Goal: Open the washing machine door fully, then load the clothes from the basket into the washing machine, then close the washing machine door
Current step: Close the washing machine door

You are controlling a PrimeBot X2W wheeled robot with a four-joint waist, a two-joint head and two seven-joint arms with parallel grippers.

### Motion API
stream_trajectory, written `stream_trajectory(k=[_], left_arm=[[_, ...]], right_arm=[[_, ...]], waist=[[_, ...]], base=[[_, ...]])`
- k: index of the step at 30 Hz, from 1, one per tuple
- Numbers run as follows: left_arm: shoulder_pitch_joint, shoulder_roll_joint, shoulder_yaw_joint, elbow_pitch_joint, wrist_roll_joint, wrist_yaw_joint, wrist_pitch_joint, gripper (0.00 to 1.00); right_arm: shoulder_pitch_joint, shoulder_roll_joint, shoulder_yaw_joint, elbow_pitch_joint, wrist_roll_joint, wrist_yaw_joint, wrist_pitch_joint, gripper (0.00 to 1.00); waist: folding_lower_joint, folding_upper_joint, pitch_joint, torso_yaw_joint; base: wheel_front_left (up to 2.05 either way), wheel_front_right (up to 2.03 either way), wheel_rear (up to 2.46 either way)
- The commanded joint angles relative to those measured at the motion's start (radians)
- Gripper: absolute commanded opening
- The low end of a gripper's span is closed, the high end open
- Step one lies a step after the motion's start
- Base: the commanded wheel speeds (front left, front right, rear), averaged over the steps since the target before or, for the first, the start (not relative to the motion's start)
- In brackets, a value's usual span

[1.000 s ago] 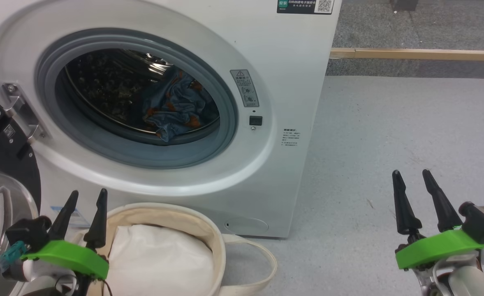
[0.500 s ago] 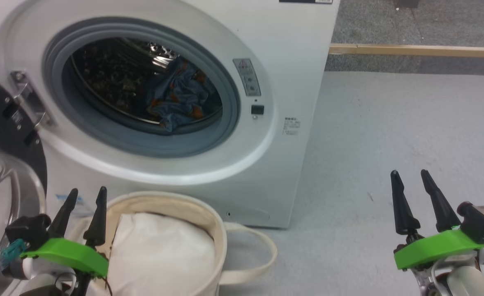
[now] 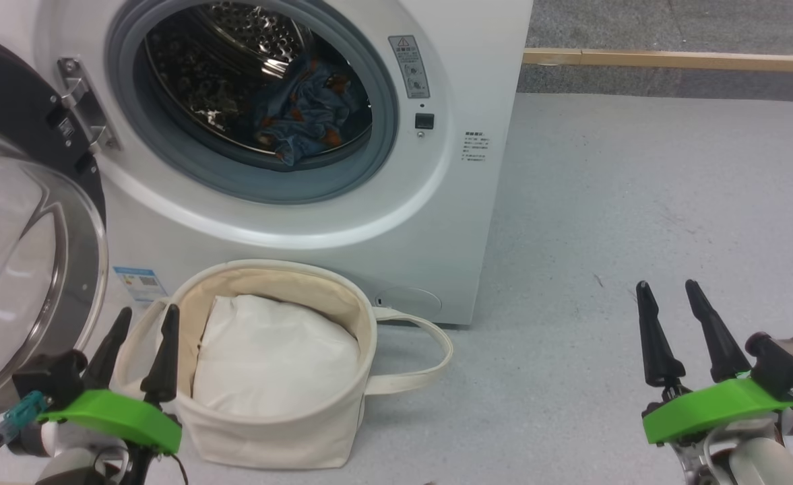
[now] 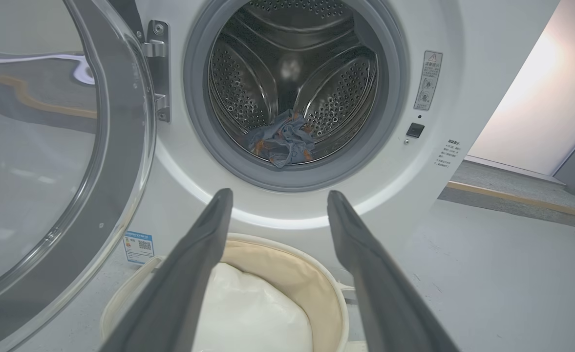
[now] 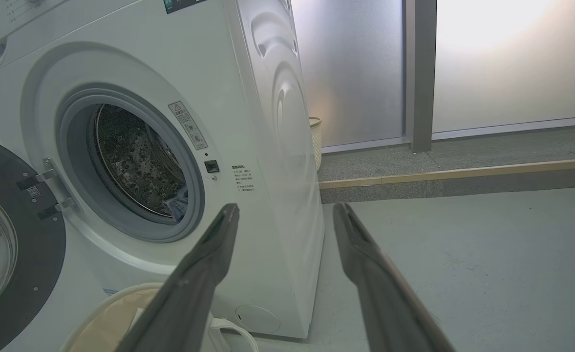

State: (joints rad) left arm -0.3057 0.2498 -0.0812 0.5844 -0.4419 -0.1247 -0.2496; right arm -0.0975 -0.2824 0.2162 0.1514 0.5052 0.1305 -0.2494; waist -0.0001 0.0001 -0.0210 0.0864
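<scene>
The white washing machine [image 3: 450,81] [image 4: 443,29] [image 5: 267,122] has its door [image 3: 25,222] [image 4: 48,161] [image 5: 9,254] swung open to the left. Blue clothes [image 3: 305,111] [image 4: 281,142] with orange prints lie inside the steel drum. The cream basket [image 3: 342,397] [image 4: 311,278] sits on the floor in front of the machine, holding a plain white cloth [image 3: 275,353]. My left gripper [image 3: 148,312] [image 4: 277,195] hovers open at the basket's left rim, empty. My right gripper [image 3: 667,288] [image 5: 287,210] is open and empty over the bare floor to the right.
Grey floor [image 3: 639,202] stretches right of the machine. A wooden strip [image 3: 672,59] edges a raised ledge behind. Frosted panels and a grey post [image 5: 418,73] stand beyond it. A woven bin [image 5: 315,139] sits behind the machine's right side.
I have moved back: the machine slid up the picture, and the whole basket and more of the door now show. Both grippers stay open.
</scene>
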Motion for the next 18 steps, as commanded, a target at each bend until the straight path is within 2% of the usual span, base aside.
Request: stream_trajectory(k=[1, 12, 15, 18], left_arm=[[-0.028, 0.022, 0.034, -0.037, 0.004, -0.006, -0.012, 1.00], [-0.014, 0.007, 0.026, -0.041, -0.017, -0.006, -0.012, 1.00], [-0.009, 0.001, -0.005, -0.041, -0.049, -0.006, -0.012, 1.00], [-0.009, 0.016, -0.018, -0.030, -0.045, -0.006, -0.012, 1.00]], right_arm=[[-0.022, -0.009, 0.019, -0.031, 0.007, 0.000, -0.012, 1.00], [-0.017, -0.013, 0.030, -0.031, 0.019, 0.000, -0.012, 1.00], [-0.017, -0.016, 0.041, -0.030, 0.021, 0.000, -0.012, 1.00], [-0.019, -0.016, 0.051, -0.028, 0.027, 0.000, -0.012, 1.00]], waist=[[0.0001, -0.0001, -0.001, 0.001], [0.0001, -0.0001, -0.011, 0.015], [0.0001, -0.0001, -0.015, 0.027], [0.0001, -0.0001, -0.019, 0.044]], base=[[-0.74, 0.74, 0.00], [-0.15, 0.15, 0.00], [0.00, 0.00, 0.00], [0.00, 0.00, 0.00]])
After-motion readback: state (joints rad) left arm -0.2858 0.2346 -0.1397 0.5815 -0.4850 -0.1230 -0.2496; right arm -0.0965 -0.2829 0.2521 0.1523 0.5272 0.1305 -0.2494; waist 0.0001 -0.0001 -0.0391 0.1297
